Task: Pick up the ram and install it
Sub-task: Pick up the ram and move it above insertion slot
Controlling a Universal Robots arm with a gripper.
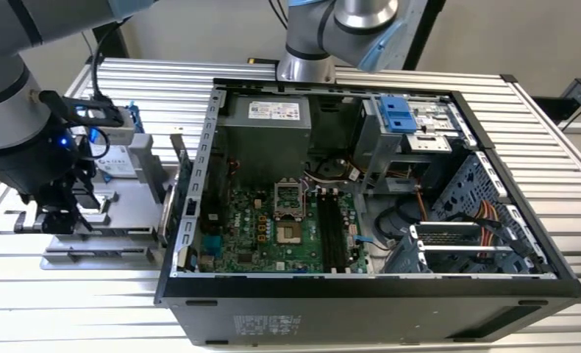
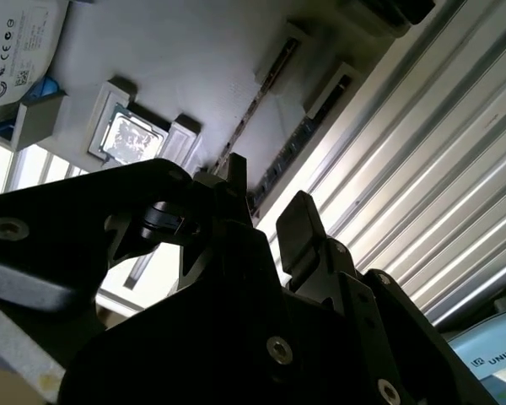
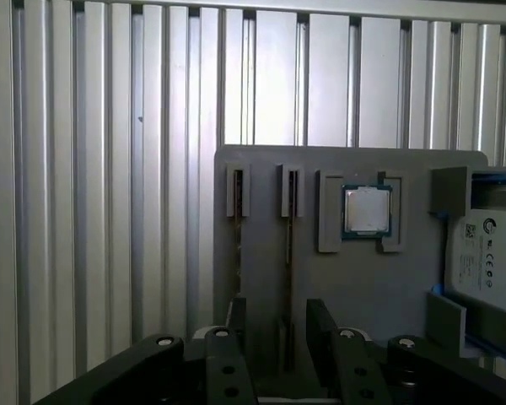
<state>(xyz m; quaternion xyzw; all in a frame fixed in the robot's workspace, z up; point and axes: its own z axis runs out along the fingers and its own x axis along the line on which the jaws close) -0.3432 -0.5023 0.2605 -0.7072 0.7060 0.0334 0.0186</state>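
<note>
Ribbed aluminium table [image 3: 93, 169] forms the background. The ram [image 3: 287, 245], a thin dark stick, stands on edge in a slot of a grey parts tray [image 3: 261, 177]. It is probably light, stiff and fragile; pinching its two flat faces near mid-length seems safest. The gripper [image 3: 278, 337] is spread open, one finger either side of the ram's line. A second stick [image 3: 237, 228] stands just beside, then a square processor chip [image 3: 367, 209]. An open computer case [image 1: 369, 290] sits toward the exterior view's right.

"UNIVER" reads clearly on the robot arm's light-blue cap; tiny print sits on the hard drive label [image 3: 489, 253] and the power supply sticker [image 1: 273, 110].
</note>
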